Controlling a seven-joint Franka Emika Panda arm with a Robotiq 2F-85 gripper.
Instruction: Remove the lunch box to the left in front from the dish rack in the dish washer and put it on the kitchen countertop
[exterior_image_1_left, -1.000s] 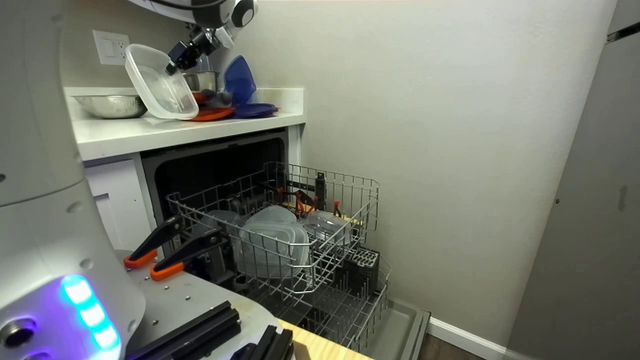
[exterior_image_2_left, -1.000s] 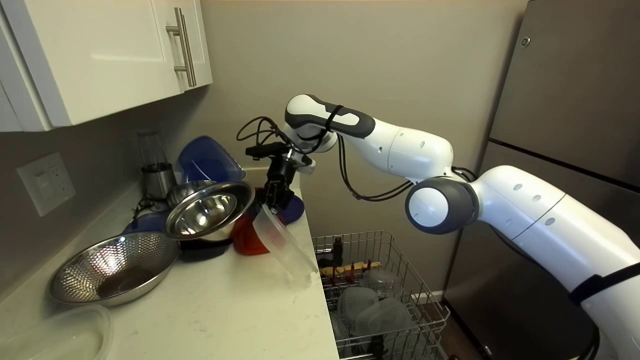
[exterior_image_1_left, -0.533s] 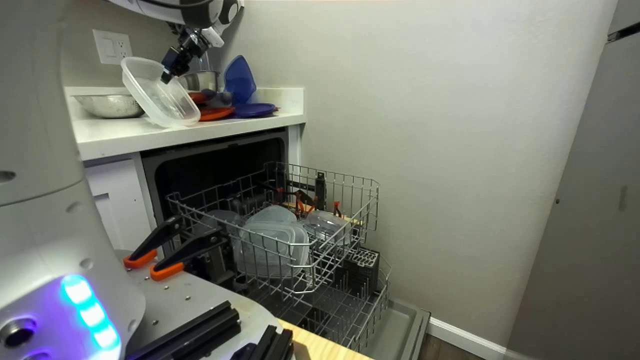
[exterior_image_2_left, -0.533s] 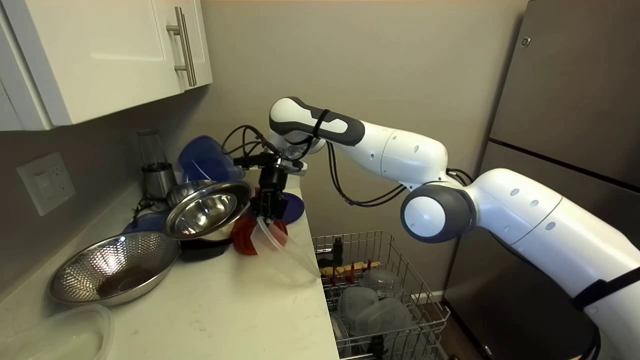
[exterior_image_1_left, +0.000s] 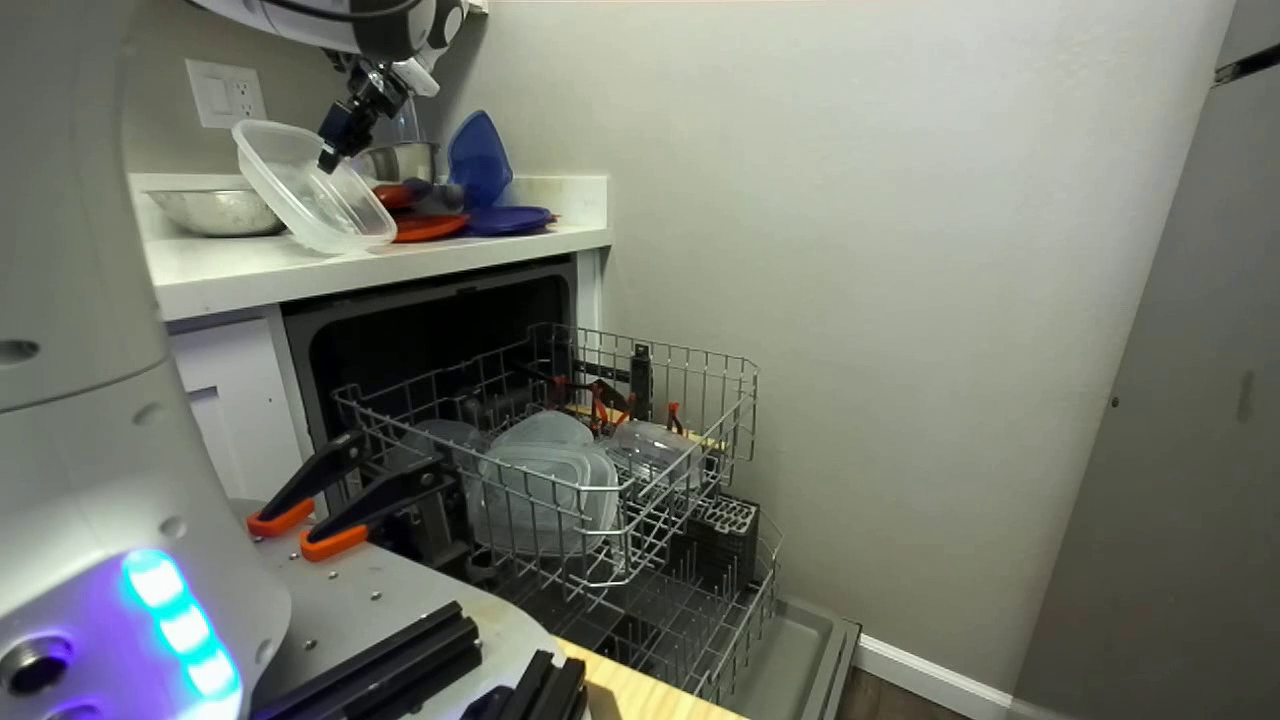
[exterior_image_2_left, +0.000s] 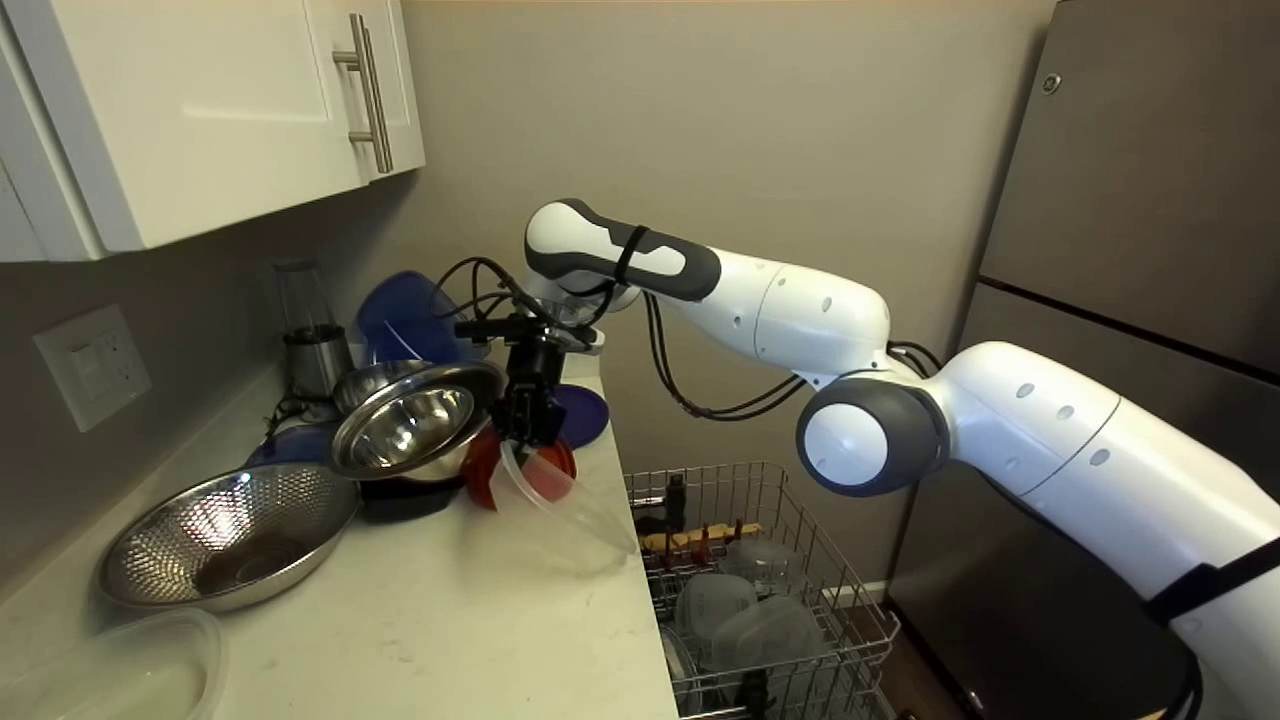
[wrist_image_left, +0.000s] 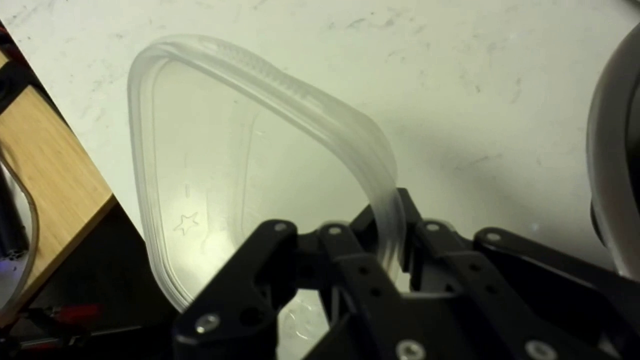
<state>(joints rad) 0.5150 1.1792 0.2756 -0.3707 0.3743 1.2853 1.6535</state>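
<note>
Claw (wrist_image_left: 388, 217) gripping tilted lunch box (wrist_image_left: 255, 155); dish rack (exterior_image_1_left: 600, 489) holding translucent plasticware (exterior_image_2_left: 766, 632).

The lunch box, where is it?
In an exterior view, the lunch box tilts in the gripper over the kitchen countertop, near its right edge, in front of the red lid.

The one sign I can make out is an outlined star (wrist_image_left: 186, 223) on the clear plastic of the lunch box (wrist_image_left: 260, 165), to the left of my hand (wrist_image_left: 389, 220) in the wrist view; a short faint stroke (wrist_image_left: 187, 190) just above it I can't read. In an exterior view a round emblem (exterior_image_2_left: 1050, 84) sits on the grey fridge door (exterior_image_2_left: 1150, 160), higher than my hand and well apart to its right, too small for me to read.
</note>
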